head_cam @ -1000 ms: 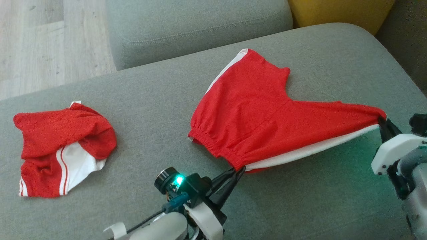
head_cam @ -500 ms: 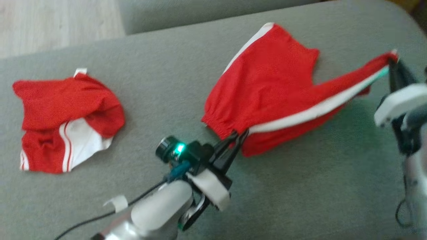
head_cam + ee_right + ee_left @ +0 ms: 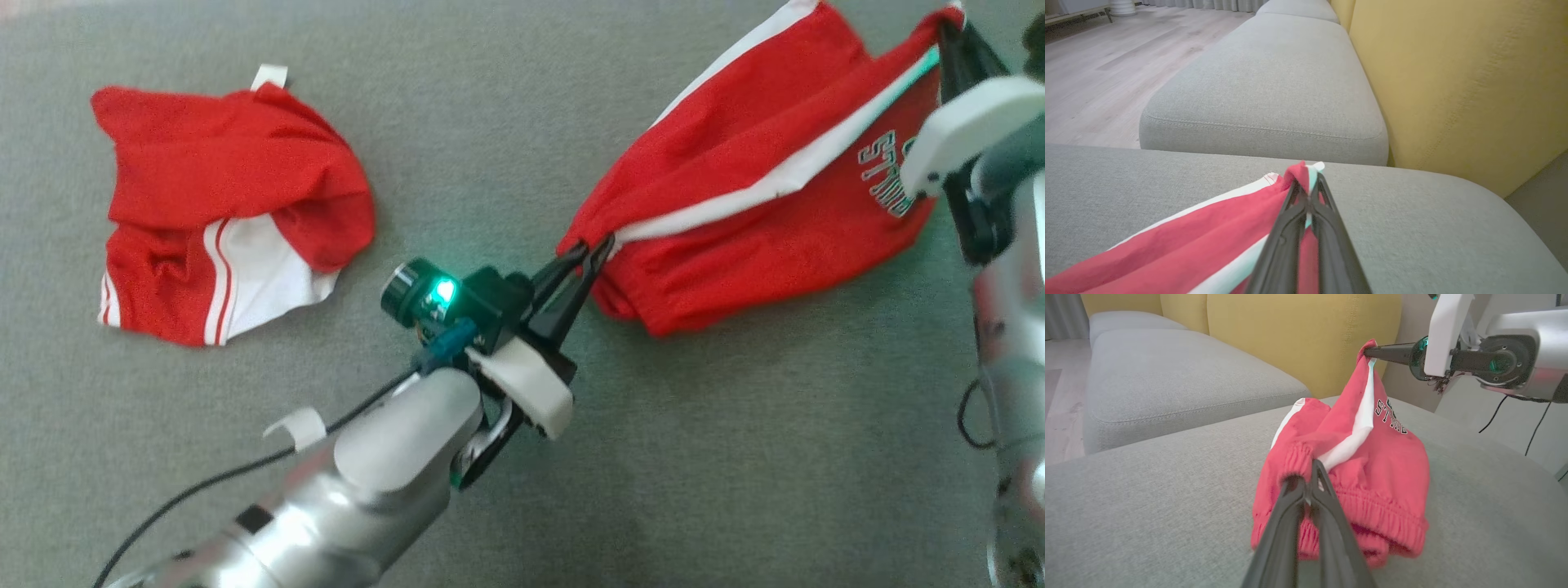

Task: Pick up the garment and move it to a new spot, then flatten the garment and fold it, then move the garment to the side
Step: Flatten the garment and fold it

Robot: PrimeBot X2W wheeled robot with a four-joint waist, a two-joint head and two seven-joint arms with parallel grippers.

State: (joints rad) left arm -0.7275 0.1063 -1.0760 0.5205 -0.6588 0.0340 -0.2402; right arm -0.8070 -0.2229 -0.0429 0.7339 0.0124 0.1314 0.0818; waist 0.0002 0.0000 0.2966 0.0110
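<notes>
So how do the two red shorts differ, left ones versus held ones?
The right shorts are pinched between the left gripper and right gripper; the left shorts lie untouched. The right shorts are pulled out long and partly lifted; the left shorts sit crumpled. The right shorts show lettering; the left shorts show none. Both are red with white trim, on the grey cushion.

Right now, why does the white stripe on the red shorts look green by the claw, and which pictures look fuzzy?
Head view: a green lamp glows on the left wrist, and the stripe of the shorts looks green by the right claw, likely another lamp; right wrist view: same tint, near fingers blurred; left wrist view: left claw fuzzy near the lens, lettering sharp.
</notes>
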